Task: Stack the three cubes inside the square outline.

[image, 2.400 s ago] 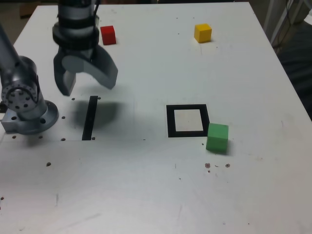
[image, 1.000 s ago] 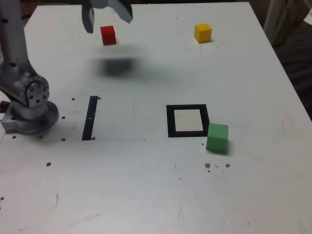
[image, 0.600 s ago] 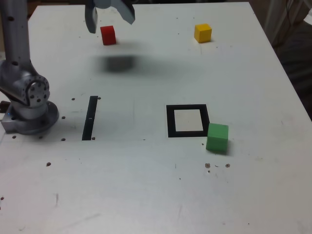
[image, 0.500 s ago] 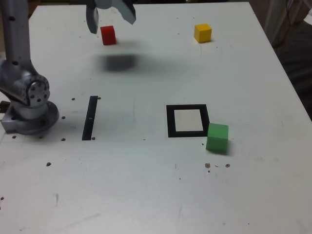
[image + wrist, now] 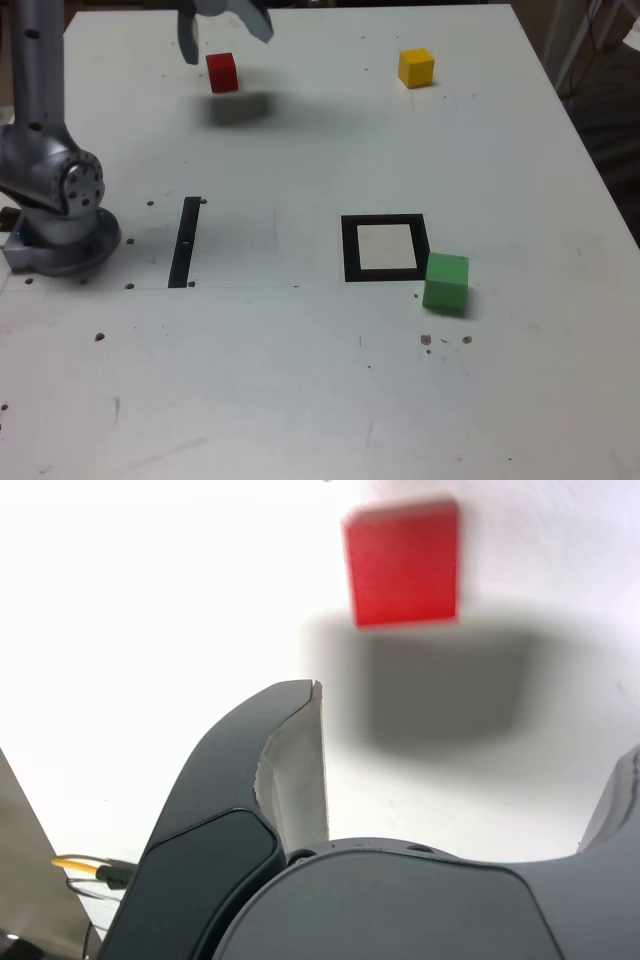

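The tool (image 5: pixel 222 28) hangs above the far edge of the desk (image 5: pixel 300 380), toward the far corner on the exterior view's left, with its two dark curved jaws spread wide and nothing between them. The red cube (image 5: pixel 222 72) sits on the desk just below and in front of the jaws, apart from them; a soft grey shadow lies on the white surface beside it. In the wrist view the red cube (image 5: pixel 402 562) shows as a plain, matte red square face, slightly blurred, ahead of the open jaws and clear of both, with its shadow falling toward the camera.

The yellow cube (image 5: pixel 416 68) rests near the far edge as well, toward the exterior view's right, well apart from the red one. It is a small solid yellow block of about the same size.

The green cube (image 5: pixel 445 283) stands toward the middle of the desk, nearer the edge on the exterior view's right. It looks a little bigger than the other two and is a flat bright green. It sits just outside the near corner of the square outline (image 5: pixel 348 248), touching or almost touching the frame. The square outline is a thick black frame lying flat, its white centre bare.

A narrow black strip (image 5: pixel 185 242) lies near the arm's grey base (image 5: pixel 60 215), at the edge on the exterior view's left.
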